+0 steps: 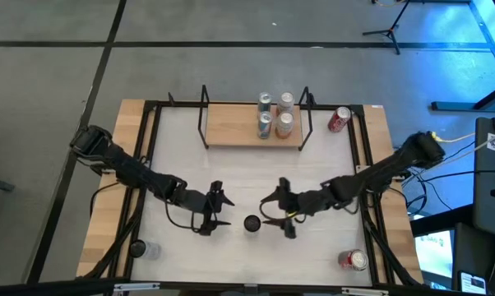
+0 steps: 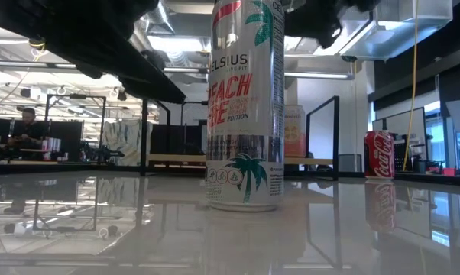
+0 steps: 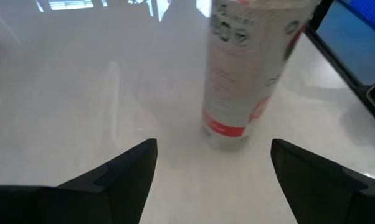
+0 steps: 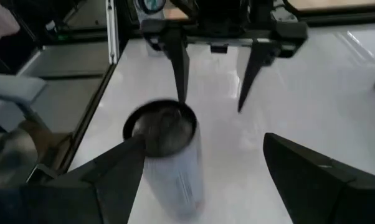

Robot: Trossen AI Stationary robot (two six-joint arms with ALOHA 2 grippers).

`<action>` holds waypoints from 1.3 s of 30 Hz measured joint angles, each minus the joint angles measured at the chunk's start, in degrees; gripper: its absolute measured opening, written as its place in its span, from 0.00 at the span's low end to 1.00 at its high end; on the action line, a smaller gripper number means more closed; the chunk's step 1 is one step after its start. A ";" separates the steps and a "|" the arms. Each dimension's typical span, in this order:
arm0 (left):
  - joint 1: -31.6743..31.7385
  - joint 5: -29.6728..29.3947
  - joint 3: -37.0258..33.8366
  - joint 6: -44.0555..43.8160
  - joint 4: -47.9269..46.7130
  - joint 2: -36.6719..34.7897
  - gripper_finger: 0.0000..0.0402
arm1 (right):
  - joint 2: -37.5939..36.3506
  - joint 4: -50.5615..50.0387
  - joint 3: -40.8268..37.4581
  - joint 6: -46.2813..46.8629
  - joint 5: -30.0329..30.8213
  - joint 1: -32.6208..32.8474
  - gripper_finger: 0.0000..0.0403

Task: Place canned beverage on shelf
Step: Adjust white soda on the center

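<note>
**Can upright between two spread grippers**

The shelf (image 1: 231,130) stands at the table's (image 1: 231,177) far edge, carrying four cans (image 1: 275,114). The left gripper (image 1: 217,207) and right gripper (image 1: 278,210), both with fingers apart, flank the tall silver can (image 1: 252,223), which stands upright, untouched, near the front.

A seated person (image 2: 24,128) shows beyond the table; a tripod (image 1: 389,31) stands on the floor.

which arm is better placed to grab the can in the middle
Right, marginally. The can stands between both open grippers, but the right gripper sits closer, the can almost between its fingers; the left gripper is slightly farther.
</note>
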 joint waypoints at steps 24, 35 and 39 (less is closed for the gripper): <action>-7.38 -6.39 0.00 -1.25 -0.17 0.04 0.76 | 15.10 24.59 0.24 -4.27 -2.35 0.26 0.80; -7.36 -8.01 0.00 -1.13 0.04 0.04 0.76 | 14.52 24.23 0.20 -6.97 1.93 0.24 0.80; -7.27 -9.40 0.00 -1.03 0.72 0.07 0.76 | 11.46 20.30 0.10 -10.61 5.08 0.15 0.80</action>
